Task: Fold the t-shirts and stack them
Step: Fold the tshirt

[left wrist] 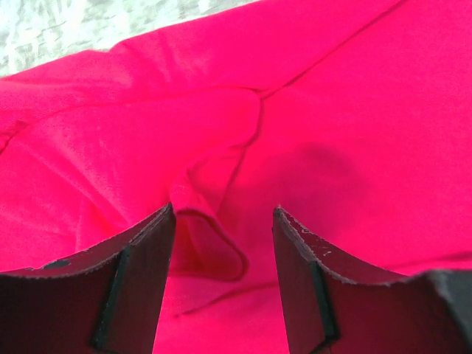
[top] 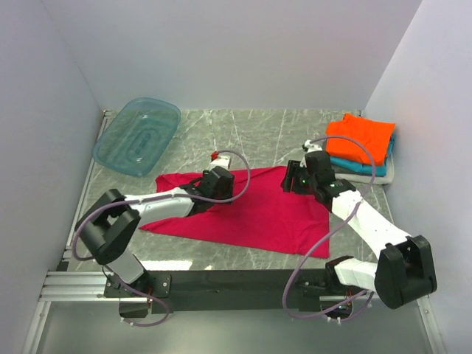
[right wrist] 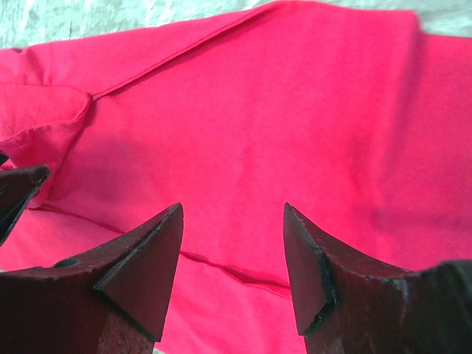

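Observation:
The crimson-magenta t-shirt point(top: 251, 214) lies spread on the marble table, partly folded. My left gripper point(top: 219, 179) hovers over its upper left part, open, with a curled hem fold point(left wrist: 221, 247) between the jaws. My right gripper point(top: 293, 177) is over the shirt's upper right corner, open and empty, with flat cloth and a seam point(right wrist: 236, 274) beneath. The orange t-shirt point(top: 361, 137) lies folded on top of the teal one point(top: 352, 165) and a grey-white one point(top: 385, 175) at the back right.
A translucent teal plastic tub point(top: 137, 135) sits at the back left by the wall. White walls close in the left, back and right sides. A black rail point(top: 221, 284) runs along the near edge.

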